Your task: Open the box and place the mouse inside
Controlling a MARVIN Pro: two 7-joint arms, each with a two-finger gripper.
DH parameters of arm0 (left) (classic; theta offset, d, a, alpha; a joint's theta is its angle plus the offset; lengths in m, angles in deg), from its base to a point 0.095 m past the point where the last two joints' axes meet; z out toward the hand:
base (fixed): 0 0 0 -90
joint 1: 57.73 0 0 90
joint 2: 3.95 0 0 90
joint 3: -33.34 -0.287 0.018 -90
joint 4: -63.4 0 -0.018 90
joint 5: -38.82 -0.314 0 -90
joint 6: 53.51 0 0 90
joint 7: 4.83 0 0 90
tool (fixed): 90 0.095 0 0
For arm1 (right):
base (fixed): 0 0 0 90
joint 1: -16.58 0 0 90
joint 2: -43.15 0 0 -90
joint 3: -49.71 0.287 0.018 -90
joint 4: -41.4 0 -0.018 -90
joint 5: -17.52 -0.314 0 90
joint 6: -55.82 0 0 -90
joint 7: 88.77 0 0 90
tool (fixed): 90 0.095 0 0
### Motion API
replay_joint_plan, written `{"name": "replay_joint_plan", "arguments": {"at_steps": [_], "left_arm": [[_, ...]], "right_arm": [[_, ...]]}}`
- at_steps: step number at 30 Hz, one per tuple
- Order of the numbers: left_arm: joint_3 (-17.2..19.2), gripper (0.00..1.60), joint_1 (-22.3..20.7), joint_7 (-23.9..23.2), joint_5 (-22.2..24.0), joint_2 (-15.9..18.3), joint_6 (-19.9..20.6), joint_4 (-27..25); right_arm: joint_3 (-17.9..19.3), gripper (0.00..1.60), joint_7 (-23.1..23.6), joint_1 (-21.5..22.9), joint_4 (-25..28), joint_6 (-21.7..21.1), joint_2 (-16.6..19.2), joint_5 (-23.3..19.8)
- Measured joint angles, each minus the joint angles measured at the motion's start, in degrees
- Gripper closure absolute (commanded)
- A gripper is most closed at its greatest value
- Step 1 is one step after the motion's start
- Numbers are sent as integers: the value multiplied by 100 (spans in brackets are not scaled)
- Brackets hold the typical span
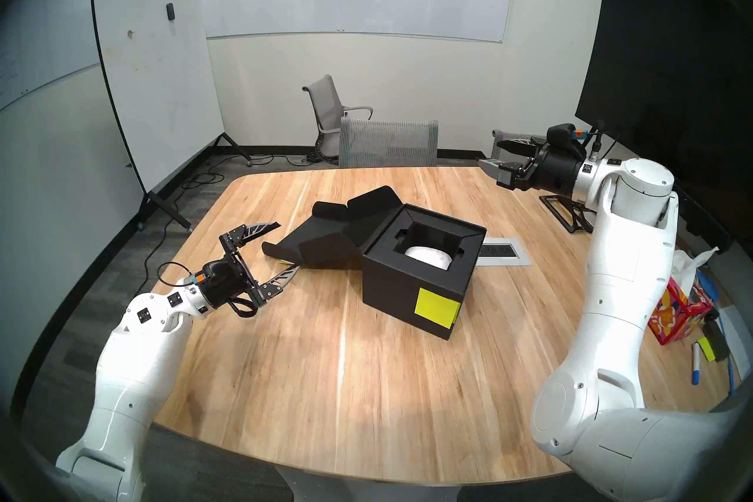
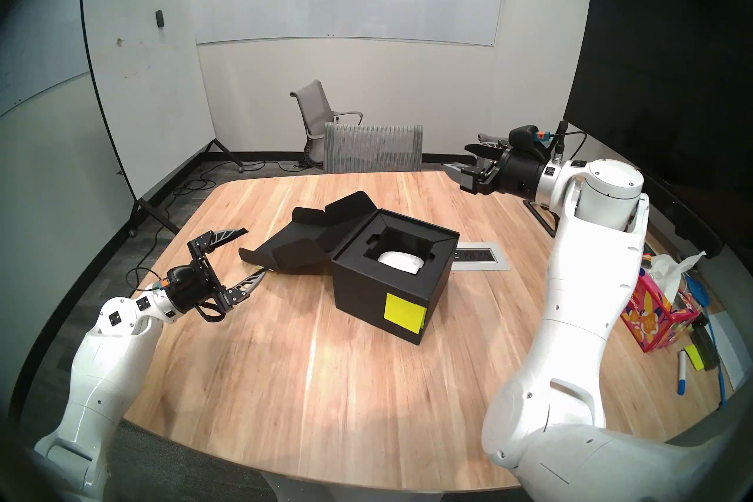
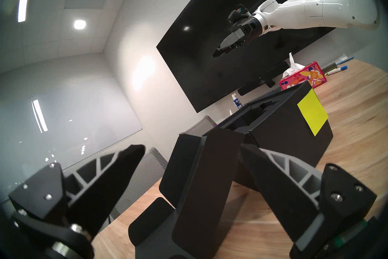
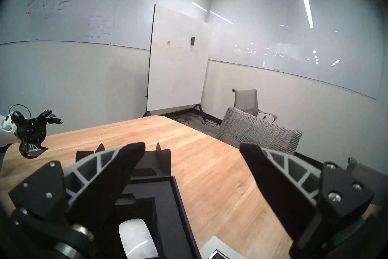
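The black box [image 1: 407, 285] stands mid-table with a yellow sticky note [image 1: 436, 305] on its near side. Its flap lid [image 1: 322, 244] lies folded out flat to the left. The white mouse [image 1: 428, 257] rests in the recessed well, and also shows in the right wrist view as the mouse [image 4: 136, 237]. My left gripper [image 1: 287, 246] is open at the lid's outer end; in the left wrist view the lid [image 3: 205, 178] lies between the spread fingers [image 3: 273, 178], not pinched. My right gripper [image 1: 489, 151] hangs open and empty, high above the table's far right.
A red floral tissue box [image 1: 672, 309], markers and a pad lie at the right edge. A power outlet panel [image 1: 499, 250] is set in the table behind the box. A black stand [image 1: 566, 212] sits under the right wrist. A grey chair [image 1: 389, 142] stands at the far edge.
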Motion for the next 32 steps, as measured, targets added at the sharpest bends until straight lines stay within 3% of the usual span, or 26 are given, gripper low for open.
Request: {"name": "replay_joint_plan", "arguments": {"at_steps": [32], "left_arm": [[0, 0, 0, 0, 0, 0, 0, 0]], "right_arm": [[-424, 0, -357, -283, 166, -344, 416, -599]]}}
